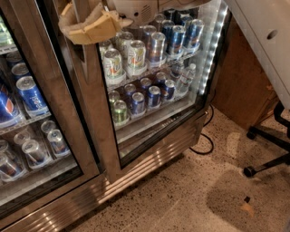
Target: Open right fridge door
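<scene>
The right fridge door [97, 131] has a wide brushed-steel frame and a glass pane showing rows of cans [136, 59]. Its vertical steel bar handle [81, 7] runs along its left edge, near the top of the view. My gripper [87, 25], with tan fingers [106, 25], is at the top of the view and wraps around this handle. The white arm [136, 7] reaches in from the upper right. I cannot tell whether the door stands slightly ajar.
The left glass door [41, 136] shows blue Pepsi cans [29, 95]. A black cable [204, 145] lies on the speckled floor by the fridge's right corner. A black office chair base [267, 149] stands at the right, in front of a wooden panel [244, 86].
</scene>
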